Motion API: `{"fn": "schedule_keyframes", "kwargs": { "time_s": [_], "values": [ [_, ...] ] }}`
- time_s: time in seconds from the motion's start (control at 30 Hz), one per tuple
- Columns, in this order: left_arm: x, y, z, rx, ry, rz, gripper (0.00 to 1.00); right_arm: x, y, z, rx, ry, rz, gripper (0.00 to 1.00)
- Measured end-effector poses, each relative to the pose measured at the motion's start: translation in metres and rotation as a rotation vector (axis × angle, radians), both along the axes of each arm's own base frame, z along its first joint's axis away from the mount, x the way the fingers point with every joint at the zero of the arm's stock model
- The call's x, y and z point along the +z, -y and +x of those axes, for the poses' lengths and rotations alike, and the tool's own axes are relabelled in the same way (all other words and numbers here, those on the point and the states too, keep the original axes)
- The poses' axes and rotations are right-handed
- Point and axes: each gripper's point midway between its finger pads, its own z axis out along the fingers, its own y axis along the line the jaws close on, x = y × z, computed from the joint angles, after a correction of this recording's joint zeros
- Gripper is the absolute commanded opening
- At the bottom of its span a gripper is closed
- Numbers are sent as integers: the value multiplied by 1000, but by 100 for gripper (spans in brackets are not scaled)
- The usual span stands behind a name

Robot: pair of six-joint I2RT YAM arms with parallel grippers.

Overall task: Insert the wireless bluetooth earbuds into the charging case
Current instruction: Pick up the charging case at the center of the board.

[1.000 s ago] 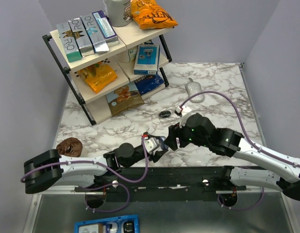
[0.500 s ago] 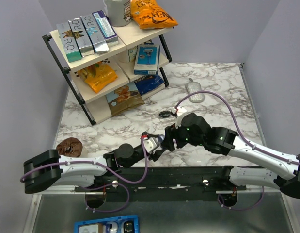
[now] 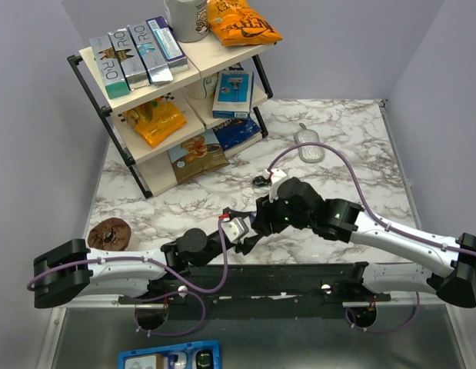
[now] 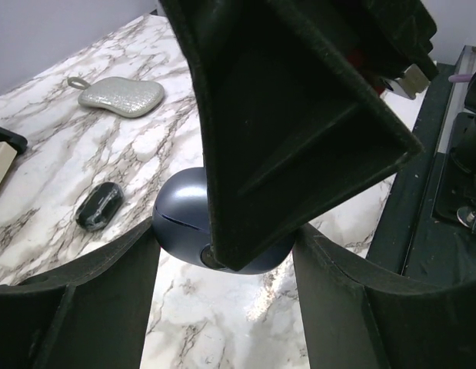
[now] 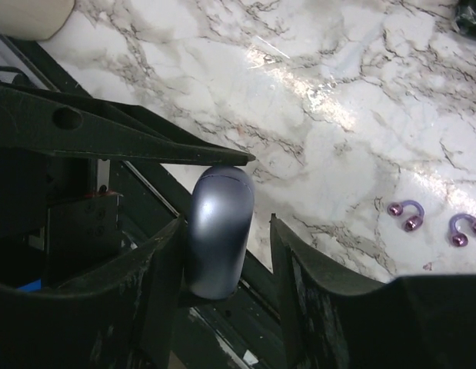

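Where the two arms meet, just toward 6 o'clock of the middle of the marble table [image 3: 345, 131] in the top view, the charging case [image 5: 218, 246] is held up off the surface. The left gripper [image 4: 226, 247] is clamped on it end to end: in the left wrist view one finger presses each end of the periwinkle shell, so the long axis runs from finger to finger, 9 to 3 o'clock. The lid seam shows as a thin line near the 9 o'clock end, and the lid looks closed.

In the right wrist view the case stands with its long axis from 12 to 6 o'clock. The seamed end points to 12, where a left finger bears on it. The right gripper [image 5: 224, 223] straddles the case with its jaws apart. The finger at 9 o'clock touches the shell, while a gap shows toward the finger at 3 o'clock.

The wireless bluetooth earbuds [image 5: 407, 216], the translucent purple pair, lie on the marble at about 3 o'clock of the case in that view, side by side and apart from it.

From the left wrist, a glossy black oval object [image 4: 99, 206] lies at 9 o'clock of the case. A silver pouch [image 4: 120, 94] lies at 11 o'clock, farther off.
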Motion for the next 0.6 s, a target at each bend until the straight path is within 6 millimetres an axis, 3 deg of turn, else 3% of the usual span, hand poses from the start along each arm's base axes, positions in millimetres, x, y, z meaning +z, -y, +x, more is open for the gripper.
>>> {"fn": "schedule_keyframes", "kwargs": {
  "time_s": [0.07,0.13,0.17,0.2,0.3,0.47,0.5,0.6],
  "values": [
    [-2,-1,0,5,-1,3,0,-2,-3,0,6,-8,2,41],
    [-5,-3,1,10,-3,9,1,-4,-6,0,9,-16,4,29],
    [-5,-3,2,16,-3,9,8,-4,-6,-1,3,-22,7,26],
    [-5,-4,3,23,-2,9,31,-3,-7,0,-1,-25,12,19],
    [-3,-5,3,29,0,4,58,-1,-8,0,-1,-25,22,11],
    [7,-6,2,26,21,-10,71,11,-7,-6,38,-25,23,7],
    [12,-6,2,26,30,-15,83,16,-7,-6,47,-20,25,5],
    [22,-8,2,27,49,-17,93,28,-6,-9,85,3,28,1]
  ]
}}
